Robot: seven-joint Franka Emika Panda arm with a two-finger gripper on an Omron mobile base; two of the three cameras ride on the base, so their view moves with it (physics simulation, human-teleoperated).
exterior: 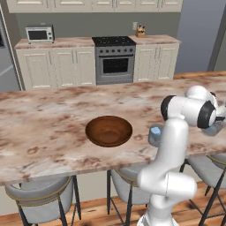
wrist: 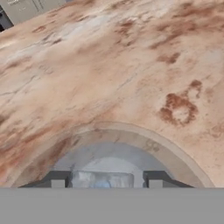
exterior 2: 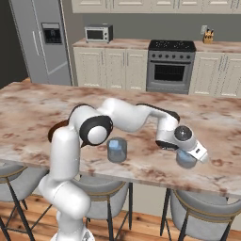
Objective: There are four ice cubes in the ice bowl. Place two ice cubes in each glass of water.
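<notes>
My gripper (wrist: 103, 180) is open and empty directly over the far glass (exterior 2: 186, 159), a pale ice cube lying inside the glass; backing away comes next. Apparently empty, the bowl (exterior: 109, 130) sits well apart.

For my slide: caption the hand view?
Open tool above an ice cube in a water glass on the marble counter.

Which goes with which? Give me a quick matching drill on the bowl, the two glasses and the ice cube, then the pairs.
Things:
1. ice bowl
2. near glass
3. far glass
4. ice cube

Places or states:
A. directly under the gripper
B. lying inside the far glass
C. standing free on the counter, beside the arm's elbow
D. brown, no cubes visible inside

Pairs: 1-D, 2-C, 3-A, 4-B
</notes>
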